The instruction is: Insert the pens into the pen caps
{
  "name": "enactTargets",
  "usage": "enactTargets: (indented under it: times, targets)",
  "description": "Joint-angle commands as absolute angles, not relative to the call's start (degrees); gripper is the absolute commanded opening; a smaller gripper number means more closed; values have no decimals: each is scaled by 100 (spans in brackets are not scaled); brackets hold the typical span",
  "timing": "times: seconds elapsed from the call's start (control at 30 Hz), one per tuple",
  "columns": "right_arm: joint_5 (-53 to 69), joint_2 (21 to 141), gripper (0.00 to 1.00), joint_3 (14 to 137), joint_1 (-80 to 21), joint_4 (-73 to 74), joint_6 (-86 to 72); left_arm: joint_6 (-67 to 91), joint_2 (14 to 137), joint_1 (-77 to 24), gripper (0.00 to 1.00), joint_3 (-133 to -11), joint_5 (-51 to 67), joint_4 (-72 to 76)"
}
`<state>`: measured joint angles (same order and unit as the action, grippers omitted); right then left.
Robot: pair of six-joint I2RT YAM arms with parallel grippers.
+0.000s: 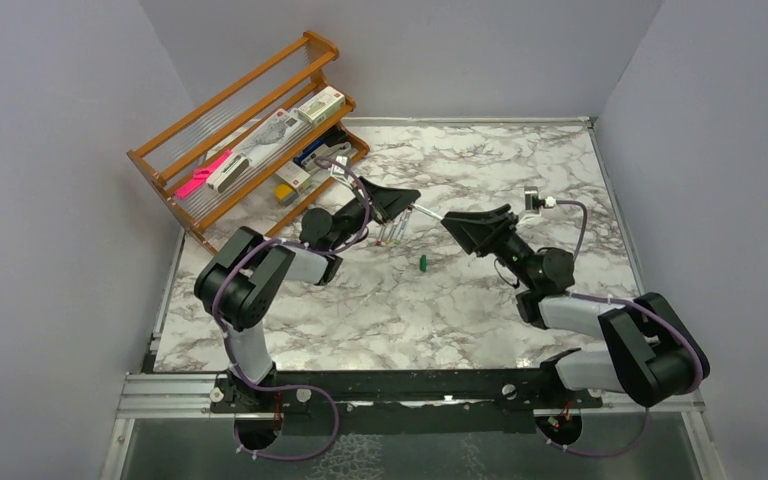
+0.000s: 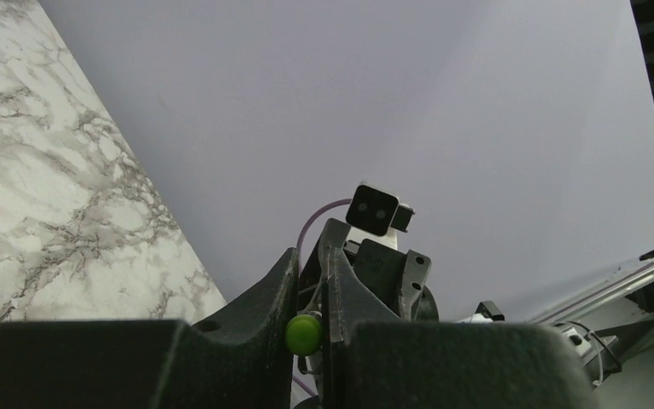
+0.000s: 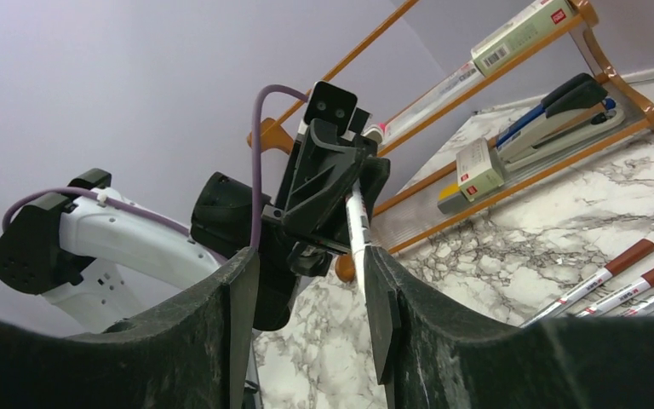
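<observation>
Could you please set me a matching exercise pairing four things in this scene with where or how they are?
Things:
1. green cap
2. pen
3. stapler
4. right gripper

Place or state:
A. on the wooden rack
B. open, fingers apart
C. clamped in the left gripper
D. loose on the table

Pairs: 1-D, 2-C, 3-A, 4-B

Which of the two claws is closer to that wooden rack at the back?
The left one. The left gripper, clamping a pen, hangs just in front of the wooden rack; the right gripper faces it from farther out over the table.
</observation>
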<state>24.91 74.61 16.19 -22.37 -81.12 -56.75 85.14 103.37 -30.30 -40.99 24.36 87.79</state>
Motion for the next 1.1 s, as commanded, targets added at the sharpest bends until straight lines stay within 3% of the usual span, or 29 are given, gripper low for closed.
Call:
enactTargets:
  times: [0.0, 0.47, 0.6, 0.73, 0.9, 1.07]
  targets:
    - [2674, 7673, 47, 1802, -2211, -8742, -5721, 8404, 10232, -3126, 0, -4306, 2255, 10098]
    - [2756, 8213, 43, 1915, -2206, -9361, -5963, 8326, 10298, -3285, 0, -4331, 2196, 10098]
    - [2747, 8178, 30, 1933, -2212, -9323, -5944, 8330, 10326, -3309, 0, -4346, 2218, 10099]
    - [2716, 8101, 3, 1925, -2210, -9182, -5888, 8320, 10344, -3313, 0, -4325, 2235, 10098]
    - [2752, 7920, 1, 1905, -2214, -8968, -5727, 8279, 10345, -3313, 0, -4303, 2327, 10104]
    - [3073, 7470, 1, 2232, -2190, -7631, -5272, 8000, 10370, -3241, 37, -4489, 2816, 10099]
